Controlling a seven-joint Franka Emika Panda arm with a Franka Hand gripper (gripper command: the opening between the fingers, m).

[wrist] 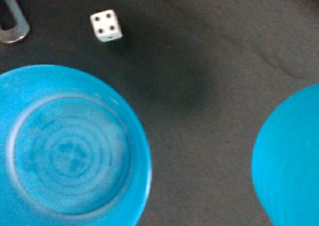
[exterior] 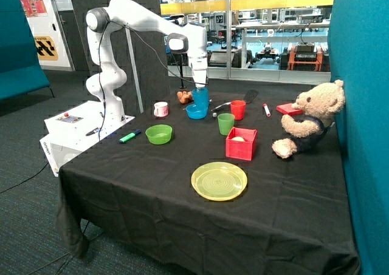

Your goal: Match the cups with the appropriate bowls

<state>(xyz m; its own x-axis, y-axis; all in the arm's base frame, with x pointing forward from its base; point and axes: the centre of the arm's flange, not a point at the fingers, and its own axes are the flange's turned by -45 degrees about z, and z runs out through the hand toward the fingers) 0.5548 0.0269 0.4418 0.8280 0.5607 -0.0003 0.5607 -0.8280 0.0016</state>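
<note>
The blue plastic tumbler hangs clamped in the gripper, lifted just above the shallow round blue plastic bowl at the far side of the black-clothed table. The green plastic tumbler stands apart, right of the bright green plastic bowl. The near cloth is roomy. The wrist view shows a white die beside the blue bowl's rim

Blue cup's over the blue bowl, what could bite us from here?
1. The pincer holds the blue cup just above the blue bowl; in the wrist view the bowl sits off to one side of the cup, so a release may catch the rim.
2. The green cup stands close to the red cup and red box, a tight approach.
</note>
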